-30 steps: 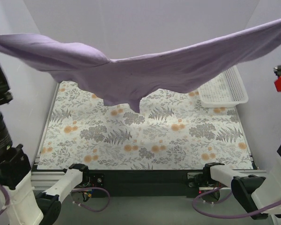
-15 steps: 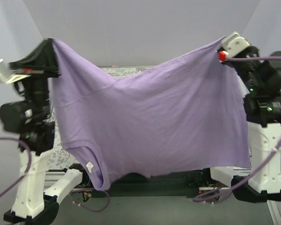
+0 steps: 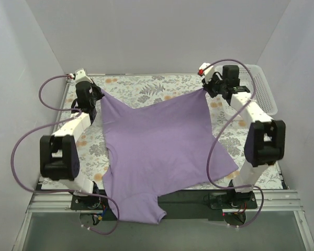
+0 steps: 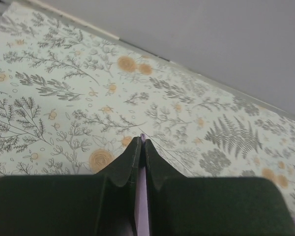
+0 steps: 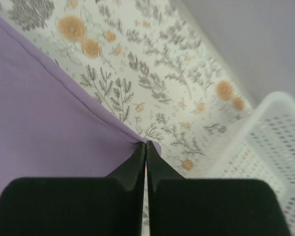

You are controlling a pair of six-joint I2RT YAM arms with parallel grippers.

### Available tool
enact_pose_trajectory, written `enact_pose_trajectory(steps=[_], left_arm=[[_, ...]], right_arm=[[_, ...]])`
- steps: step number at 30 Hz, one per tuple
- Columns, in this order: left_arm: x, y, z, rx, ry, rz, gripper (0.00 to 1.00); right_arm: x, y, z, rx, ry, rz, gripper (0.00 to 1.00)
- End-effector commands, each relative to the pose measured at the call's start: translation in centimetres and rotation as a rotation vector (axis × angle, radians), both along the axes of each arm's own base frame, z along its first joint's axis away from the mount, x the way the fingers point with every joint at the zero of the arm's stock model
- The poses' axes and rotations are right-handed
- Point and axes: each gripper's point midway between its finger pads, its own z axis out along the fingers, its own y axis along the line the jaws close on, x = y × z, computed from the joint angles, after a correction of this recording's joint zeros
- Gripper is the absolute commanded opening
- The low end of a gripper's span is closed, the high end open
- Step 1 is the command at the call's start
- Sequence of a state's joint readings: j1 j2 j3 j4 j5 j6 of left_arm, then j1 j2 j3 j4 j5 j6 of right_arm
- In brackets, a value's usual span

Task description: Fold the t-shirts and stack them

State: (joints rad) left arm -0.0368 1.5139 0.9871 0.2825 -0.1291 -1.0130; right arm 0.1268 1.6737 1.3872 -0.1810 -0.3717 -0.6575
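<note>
T-shirt (image 3: 157,151) held up by its far edge above the surface (image 3: 146,83), near end draped over the front edge. My left end effector (image 3: 98,94) and right end effector (image 3: 205,89) are each clamped on a far corner. Risks: left wrist view shows only a sliver of purple between my fingers, so a pull may slip that corner free; overhanging cloth could drag the shirt off the front once released; right corner sits near the basket (image 3: 261,91) and could snag its lattice
</note>
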Motion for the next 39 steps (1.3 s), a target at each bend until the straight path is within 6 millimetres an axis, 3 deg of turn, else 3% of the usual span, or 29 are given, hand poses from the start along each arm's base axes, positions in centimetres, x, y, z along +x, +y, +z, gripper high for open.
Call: enact_pose_trajectory(steps=[1,2,3,4,5,6,7,9,13,18,19,20,21,22,23,24,25,26,27,28,29,30,32,33,34,35,36,38,39], left_arm=[[4.5,3.3,0.4,-0.08,-0.03,0.04,0.0],[5.3,3.5,-0.2,-0.109,-0.013,0.037,0.0],[6.2,4.2,-2.6,-0.122,0.036,0.047,0.0],[7.2,4.5,-2.2,-0.127,0.026,0.05,0.0],[7.7,4.5,-2.7,-0.136,0.036,0.048,0.0],[8.3,4.7,-4.3,-0.14,0.065,0.051,0.0],[8.8,4.9,-4.6,-0.142,0.074,0.055,0.0],[9.7,5.4,-5.1,-0.136,0.077,0.079,0.0],[10.3,6.9,-5.4,-0.135,0.072,0.118,0.0],[10.6,6.6,-6.0,-0.146,0.077,0.075,0.0],[10.6,5.9,-5.4,-0.155,0.059,0.032,0.0],[10.4,5.7,-4.8,-0.156,0.046,0.019,0.0],[9.6,5.6,-3.1,-0.157,0.017,0.014,0.0],[9.1,5.5,-1.7,-0.157,-0.008,0.011,0.0],[8.4,5.5,-0.3,-0.168,-0.033,0.013,0.0],[7.0,5.2,4.0,-0.167,-0.115,0.005,0.0],[5.7,5.1,5.1,-0.172,-0.136,0.007,0.0],[4.7,4.8,7.3,-0.18,-0.179,0.001,0.0],[2.3,4.4,12.2,-0.186,-0.277,-0.007,0.0],[0.9,4.3,13.7,-0.195,-0.307,-0.004,0.0],[-0.6,4.1,16.0,-0.202,-0.355,-0.003,0.0],[-3.5,3.8,20.2,-0.215,-0.446,-0.013,0.0],[-6.6,3.3,23.5,-0.232,-0.52,-0.018,0.0],[-9.7,2.8,26.9,-0.252,-0.602,-0.039,0.0],[-11.3,2.3,28.0,-0.26,-0.626,-0.052,0.0],[-13.0,2.1,29.6,-0.27,-0.665,-0.06,0.0],[-16.1,1.4,32.0,-0.272,-0.733,-0.086,0.0],[-19.6,0.8,34.6,-0.282,-0.807,-0.109,0.0],[-22.3,0.5,36.5,-0.277,-0.866,-0.118,0.0]], right_arm=[[5.2,1.0,-0.7,-0.008,-0.061,-0.049,0.01],[6.3,1.0,-3.5,-0.034,-0.015,-0.077,0.01],[7.6,1.1,-2.9,-0.04,-0.035,-0.092,0.01],[8.3,1.2,-3.5,-0.052,-0.032,-0.102,0.01],[9.0,1.3,-5.5,-0.08,-0.007,-0.12,0.01],[9.7,1.3,-5.9,-0.087,-0.008,-0.129,0.01],[10.5,1.5,-5.4,-0.088,-0.025,-0.133,0.01],[11.2,2.0,-7.0,-0.104,-0.01,-0.134,0.01],[12.9,2.7,-7.5,-0.122,-0.034,-0.16,0.01],[14.3,2.9,-7.8,-0.121,-0.043,-0.208,0.01],[14.1,2.7,-7.7,-0.124,-0.043,-0.21,0.01],[13.7,2.6,-6.1,-0.129,-0.07,-0.199,0.01],[12.8,2.6,-6.3,-0.139,-0.061,-0.188,0.01],[12.3,2.5,-5.3,-0.142,-0.074,-0.178,0.01],[11.2,2.6,-1.6,-0.131,-0.135,-0.151,0.01],[10.0,2.5,-1.3,-0.135,-0.13,-0.133,0.01],[9.1,2.4,0.3,-0.13,-0.156,-0.118,0.01],[7.4,2.5,5.1,-0.11,-0.238,-0.096,0.01],[6.1,2.5,6.7,-0.105,-0.255,-0.086,0.01],[4.9,2.3,8.1,-0.105,-0.275,-0.077,0.01],[2.7,1.9,11.8,-0.101,-0.33,-0.065,0.01],[1.5,1.5,13.6,-0.1,-0.355,-0.065,0.01],[-2.0,0.6,19.6,-0.083,-0.456,-0.074,0.01],[-3.4,0.3,20.8,-0.08,-0.466,-0.075,0.01],[-4.8,-0.1,22.6,-0.071,-0.497,-0.08,0.01],[-7.5,-0.8,26.0,-0.045,-0.556,-0.095,0.01],[-9.0,-1.1,27.6,-0.028,-0.582,-0.1,0.01],[-13.3,-2.2,32.2,0.016,-0.668,-0.12,0.01],[-14.6,-2.7,33.5,0.031,-0.693,-0.134,0.01]])
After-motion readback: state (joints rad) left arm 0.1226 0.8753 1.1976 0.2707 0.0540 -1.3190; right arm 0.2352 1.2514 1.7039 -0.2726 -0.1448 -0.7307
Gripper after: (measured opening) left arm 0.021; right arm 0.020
